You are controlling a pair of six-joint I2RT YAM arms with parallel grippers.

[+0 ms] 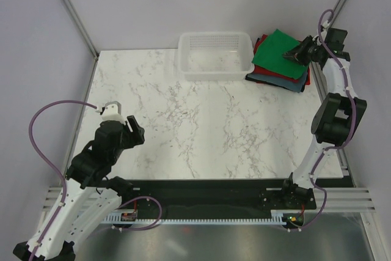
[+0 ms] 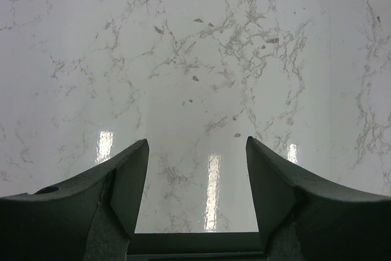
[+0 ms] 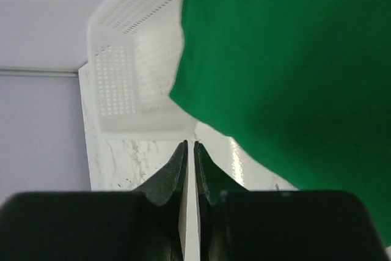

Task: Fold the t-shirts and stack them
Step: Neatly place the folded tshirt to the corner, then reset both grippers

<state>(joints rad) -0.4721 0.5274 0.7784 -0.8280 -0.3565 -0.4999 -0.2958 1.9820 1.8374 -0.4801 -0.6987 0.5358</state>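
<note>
A folded bright green t-shirt (image 1: 276, 53) tops a stack at the table's far right corner. A red t-shirt (image 1: 264, 72) and a grey-blue one (image 1: 292, 84) peek out beneath it. My right gripper (image 1: 294, 55) hovers over the green shirt's right part. In the right wrist view its jaws (image 3: 190, 143) stand almost together with only a thin slit and nothing between them. The green cloth (image 3: 287, 65) fills that view's right side. My left gripper (image 1: 127, 128) is far away at the near left, open (image 2: 197, 142) over bare marble.
A white mesh plastic basket (image 1: 214, 36) stands at the back centre, just left of the stack, and shows in the right wrist view too (image 3: 131, 71). The marble table (image 1: 195, 126) ends at a black strip near the arm bases. Grey walls enclose the sides.
</note>
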